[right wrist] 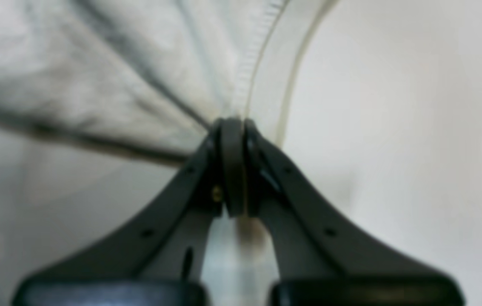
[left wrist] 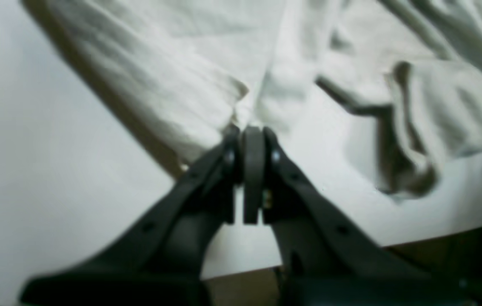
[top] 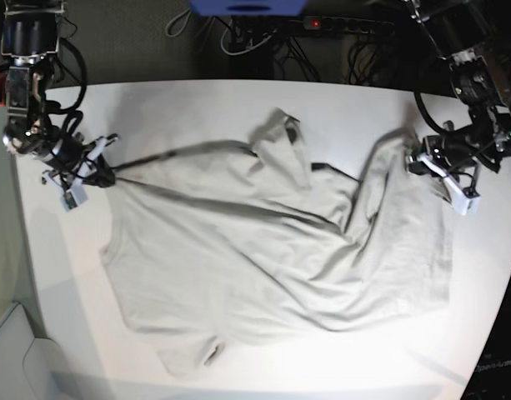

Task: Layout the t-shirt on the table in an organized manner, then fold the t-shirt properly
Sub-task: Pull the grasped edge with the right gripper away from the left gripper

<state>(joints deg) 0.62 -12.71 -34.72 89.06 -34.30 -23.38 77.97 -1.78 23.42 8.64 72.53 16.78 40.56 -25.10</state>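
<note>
- The t-shirt (top: 263, 267) lies spread over the middle of the white bench (top: 197, 100), wrinkled, with long creases running across it from one side to the other
- In the base view its bottom hem reaches toward the near edge of the bench, and a small flap of cloth sticks out at the lower left of the garment
- Near the far edge of the bench part of the cloth is bunched up into a raised fold, with a darker opening showing beside it
- The left tool (left wrist: 252, 129) is pinched together on an edge of the t-shirt; in its wrist view the cloth fans out from the closed tips, and a rumpled fold lies off to one side
- In the base view this left tool (top: 418, 160) sits at the right side of the bench, with the cloth pulled up into a ridge toward it
- The right tool (right wrist: 232, 121) is also clamped on the t-shirt, gripping at a stitched seam; cloth stretches away from the tips in taut lines
- In the base view the right tool (top: 101, 171) is at the left side of the bench, and a tight line of cloth runs from it toward the middle
- Both wrist views are blurred, so the exact part of the garment held cannot be told
</note>
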